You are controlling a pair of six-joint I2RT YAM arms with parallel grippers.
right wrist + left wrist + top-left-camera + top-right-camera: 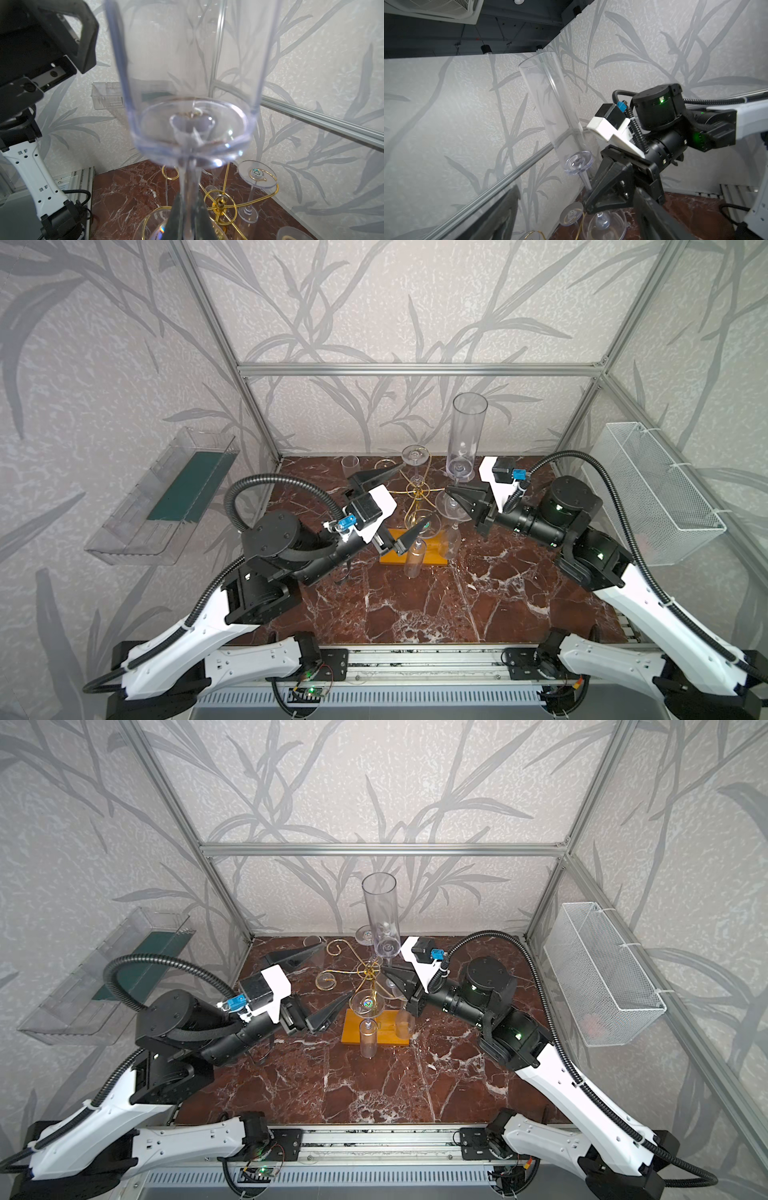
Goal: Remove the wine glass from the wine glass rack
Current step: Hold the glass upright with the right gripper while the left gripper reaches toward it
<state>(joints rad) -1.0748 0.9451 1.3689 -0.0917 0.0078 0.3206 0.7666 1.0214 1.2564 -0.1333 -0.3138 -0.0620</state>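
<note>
**A:** The right tool (448, 490), what has it got?

**B:** It is pinched tight on the stem of the wine glass (467, 435), just right of centre in both top views. The glass stands upright with its mouth up, and its long clear bowl rises above the tool toward the upper middle of the frame.

**A:** And the left tool (415, 492)?

**B:** It is spread wide and grips nothing. One of its fingers (380, 475) points toward the back of the stand, and the other reaches over the front of it, lower in the frame.

**A:** Where does the wine glass rack (419, 491) sit?

**B:** It is at the centre of the frame, gold wire on an orange base (392, 556), standing on the red-marble desk (415, 614). The held stem is just to the right of the central post.

**A:** Is the glass free of the wire?

**B:** I cannot tell. In the right wrist view the closed fingers hide the lower stem and foot, so contact with a scroll arm may or may not be there.

**A:** Anything else on the stand?

**B:** Other glasses hang bowl-down from the arms, one at the back (414, 455), one at the front and one at the front (414, 560) right.
</note>
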